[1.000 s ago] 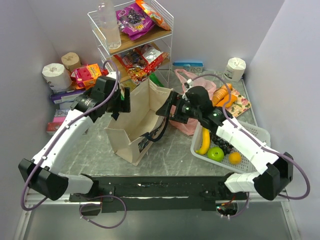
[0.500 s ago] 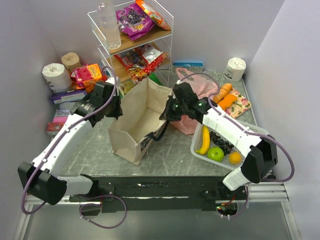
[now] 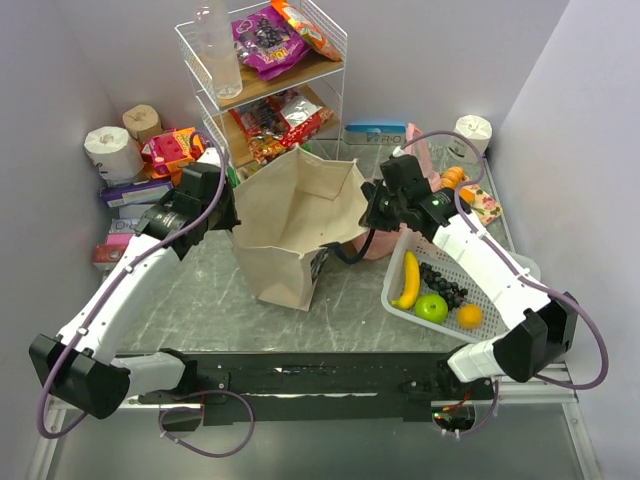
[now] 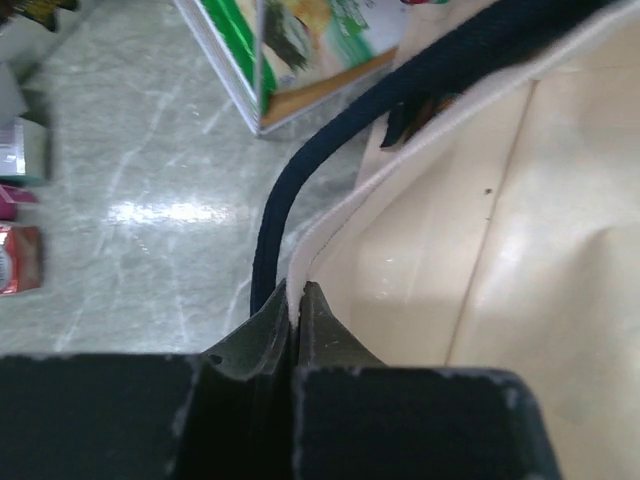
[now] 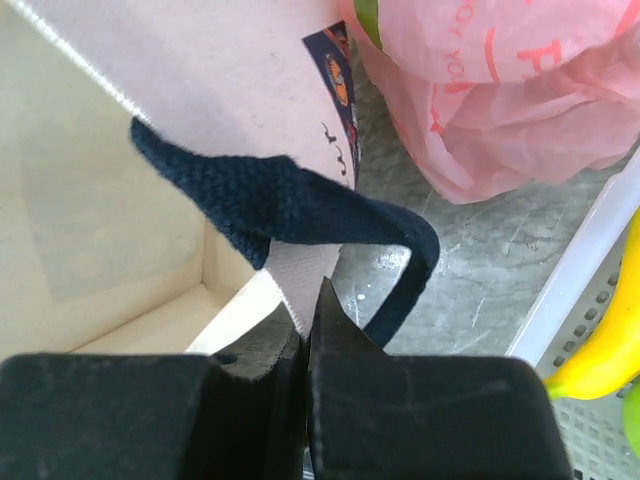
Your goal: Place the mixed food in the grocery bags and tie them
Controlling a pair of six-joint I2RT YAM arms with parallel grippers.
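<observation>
The beige canvas tote [image 3: 295,205] stands in the middle of the table with its mouth stretched wide. My left gripper [image 3: 232,208] is shut on the tote's left rim [image 4: 330,225], just beside the dark strap [image 4: 290,190]. My right gripper [image 3: 369,214] is shut on the right rim [image 5: 300,275], under the other strap [image 5: 270,195]. The pink plastic bag [image 3: 412,170] lies crumpled behind the right gripper. A banana [image 3: 408,280], a green apple [image 3: 431,307], an orange [image 3: 469,316] and dark grapes [image 3: 446,286] lie in the white basket [image 3: 505,262]. Nothing shows inside the tote.
A wire shelf [image 3: 335,45] at the back holds snack packets [image 3: 266,40] and a clear bottle [image 3: 218,55]. Toilet-paper rolls [image 3: 107,150] and boxes crowd the back left corner. Another roll [image 3: 470,135] stands at the back right. The basket sits close to the right arm.
Both grippers went from open to shut on opposite rims of the tote. They then drew apart, pulling its mouth wide, and the tote shifted slightly right.
</observation>
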